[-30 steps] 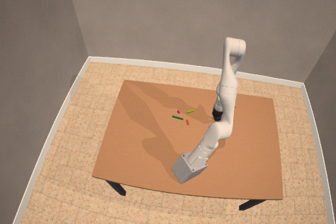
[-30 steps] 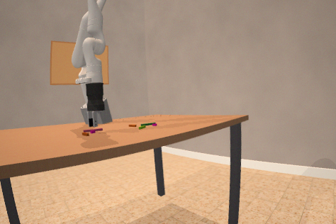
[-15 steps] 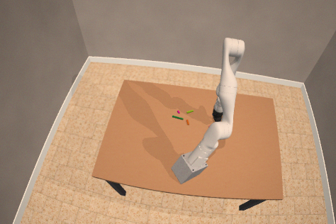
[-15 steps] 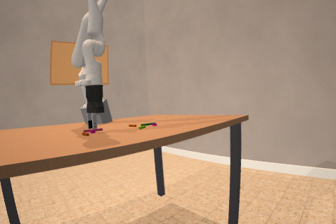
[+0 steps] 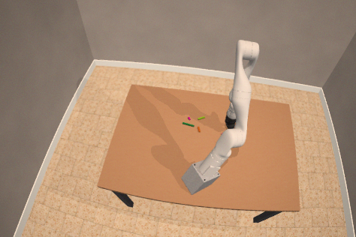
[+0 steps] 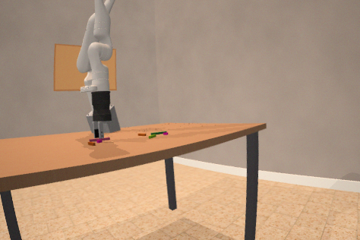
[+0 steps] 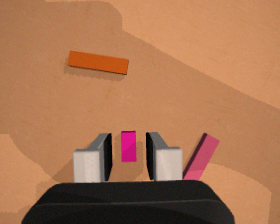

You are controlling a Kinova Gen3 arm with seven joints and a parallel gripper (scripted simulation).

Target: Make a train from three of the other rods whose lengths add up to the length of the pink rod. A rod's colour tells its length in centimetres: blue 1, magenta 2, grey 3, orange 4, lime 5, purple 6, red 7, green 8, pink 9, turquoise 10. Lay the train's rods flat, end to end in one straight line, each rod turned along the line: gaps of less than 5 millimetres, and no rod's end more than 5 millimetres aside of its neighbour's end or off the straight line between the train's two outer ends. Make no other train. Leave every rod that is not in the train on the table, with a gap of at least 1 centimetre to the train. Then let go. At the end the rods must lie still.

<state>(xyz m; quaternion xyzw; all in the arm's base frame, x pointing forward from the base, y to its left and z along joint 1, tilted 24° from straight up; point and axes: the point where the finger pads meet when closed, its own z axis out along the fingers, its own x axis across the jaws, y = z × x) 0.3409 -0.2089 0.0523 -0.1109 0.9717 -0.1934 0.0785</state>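
My gripper (image 7: 129,149) (image 6: 98,134) is open and low over the table, pointing straight down. Its two fingers straddle a short magenta rod (image 7: 128,146) (image 6: 99,141), which lies flat on the table with a gap on each side. The pink rod (image 7: 201,156) (image 6: 102,139) lies flat just right of the right finger, at a slant. An orange rod (image 7: 98,62) (image 6: 91,143) lies flat a little beyond the fingers. In the top view the arm hides the fingers and these rods.
A second group lies toward the table's middle: a magenta rod (image 5: 189,118) (image 6: 165,134), a lime rod (image 5: 201,118) (image 6: 152,136), a green rod (image 5: 188,124) (image 6: 159,133) and an orange rod (image 5: 198,129) (image 6: 142,134). The arm's grey base (image 5: 199,178) stands near the front edge.
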